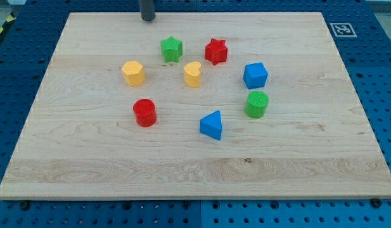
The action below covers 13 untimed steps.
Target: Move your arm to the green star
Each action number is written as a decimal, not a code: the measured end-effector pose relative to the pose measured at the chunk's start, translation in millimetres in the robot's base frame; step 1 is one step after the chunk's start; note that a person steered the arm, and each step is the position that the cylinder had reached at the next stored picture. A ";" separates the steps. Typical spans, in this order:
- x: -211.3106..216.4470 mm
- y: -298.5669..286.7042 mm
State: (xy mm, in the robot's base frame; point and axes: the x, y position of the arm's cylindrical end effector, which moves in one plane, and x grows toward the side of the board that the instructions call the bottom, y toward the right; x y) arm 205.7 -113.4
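Observation:
The green star (172, 49) sits on the wooden board (87, 164) in the upper middle of the view. My tip (147, 19) stands at the board's top edge, up and to the left of the green star, apart from it. A red star (215, 50) lies just right of the green star. A yellow heart-shaped block (192, 73) lies below and to the right of the green star.
A yellow hexagonal block (133, 73) lies at the left, a red cylinder (144, 112) below it. A blue cube-like block (255, 75), a green cylinder (256, 104) and a blue triangle (211, 125) lie at the right. A marker tag (341, 29) sits just right of the board's top right corner.

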 end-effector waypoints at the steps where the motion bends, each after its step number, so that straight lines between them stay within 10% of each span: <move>1: 0.2 0.0; 13: 40.9 76.7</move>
State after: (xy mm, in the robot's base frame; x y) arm 246.7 -36.7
